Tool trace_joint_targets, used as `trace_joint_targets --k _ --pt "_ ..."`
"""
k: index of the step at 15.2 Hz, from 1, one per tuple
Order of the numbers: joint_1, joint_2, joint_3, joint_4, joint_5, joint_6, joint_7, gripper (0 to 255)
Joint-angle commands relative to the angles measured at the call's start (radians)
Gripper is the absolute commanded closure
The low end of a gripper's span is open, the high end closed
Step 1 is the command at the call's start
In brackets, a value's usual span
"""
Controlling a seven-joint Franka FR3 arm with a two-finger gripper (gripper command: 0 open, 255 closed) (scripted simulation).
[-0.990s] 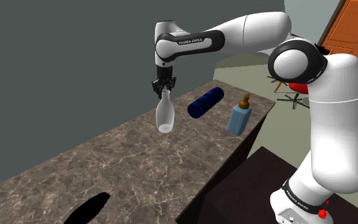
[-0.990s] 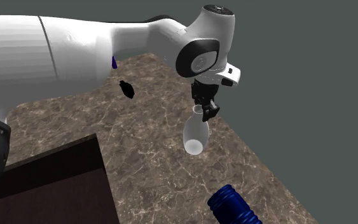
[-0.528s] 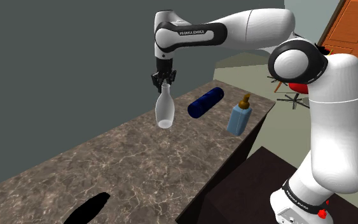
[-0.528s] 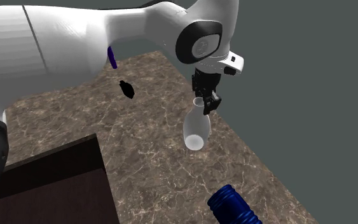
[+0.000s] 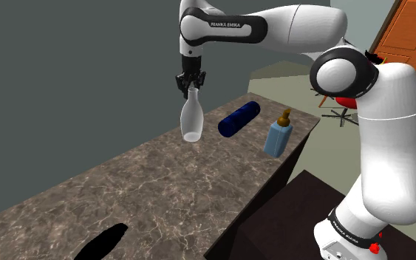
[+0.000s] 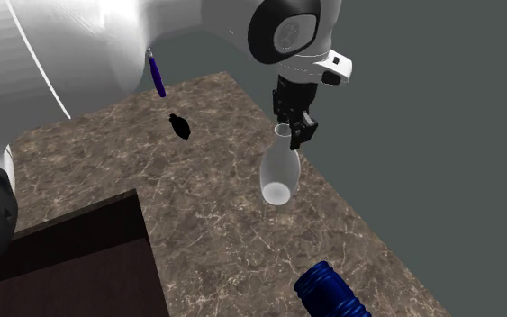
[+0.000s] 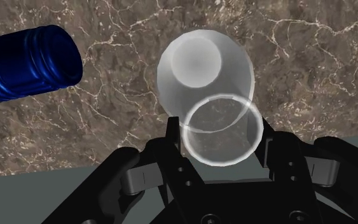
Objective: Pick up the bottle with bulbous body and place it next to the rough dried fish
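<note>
Our arm reaches up, then stretches level toward the shoulder view's left. The wrist points straight down, with the jaws pinched on the neck of the clear bottle.

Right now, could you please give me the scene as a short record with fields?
end effector: shut on the neck of the clear bottle
clear bottle: bulbous, upright, hanging above the marbled counter
dark fish: lying on the counter at the shoulder view's lower left, far from the bottle
dark blue ribbed cylinder: lying on its side, apart from the clear bottle
pale blue pump bottle: upright near the counter's edge
</note>
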Motion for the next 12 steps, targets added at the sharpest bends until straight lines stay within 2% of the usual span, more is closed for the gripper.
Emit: trace_joint_targets --k 1,6,12 --pt "0.003 0.011 0.000 0.045 -0.001 -0.034 0.000 255" --pt "0.010 0.039 -0.001 0.149 -0.005 -0.110 0.000 255" --pt "0.071 -0.120 0.032 -0.100 0.005 -0.019 0.107 255"
